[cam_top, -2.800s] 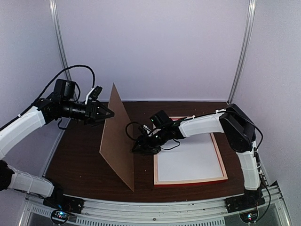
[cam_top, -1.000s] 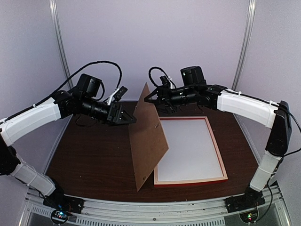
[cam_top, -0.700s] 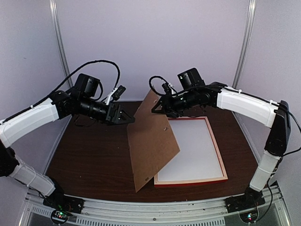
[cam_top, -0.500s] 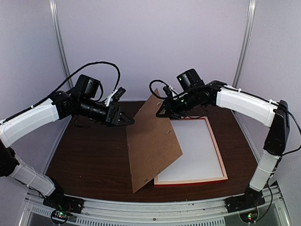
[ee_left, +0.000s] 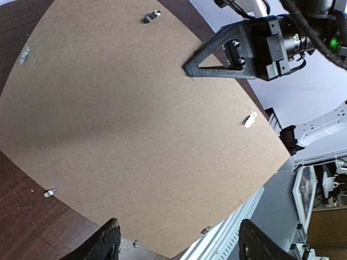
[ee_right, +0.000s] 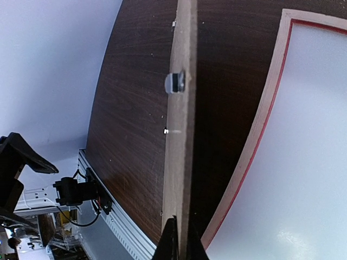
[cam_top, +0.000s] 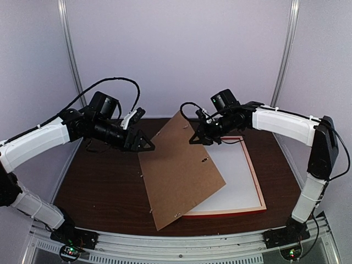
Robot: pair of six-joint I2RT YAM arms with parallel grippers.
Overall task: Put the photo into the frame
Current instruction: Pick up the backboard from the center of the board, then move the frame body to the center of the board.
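Over the table (cam_top: 99,187), backing board (cam_top: 179,170) leans lower; right fingers (ee_right: 169,246) pinch it, left fingers (ee_left: 105,245) open.

I see the frame (cam_top: 259,184) lying flat on the dark table (cam_top: 93,187) at 3 o'clock. A tilted brown board (cam_top: 181,170) touches down at 6 o'clock.
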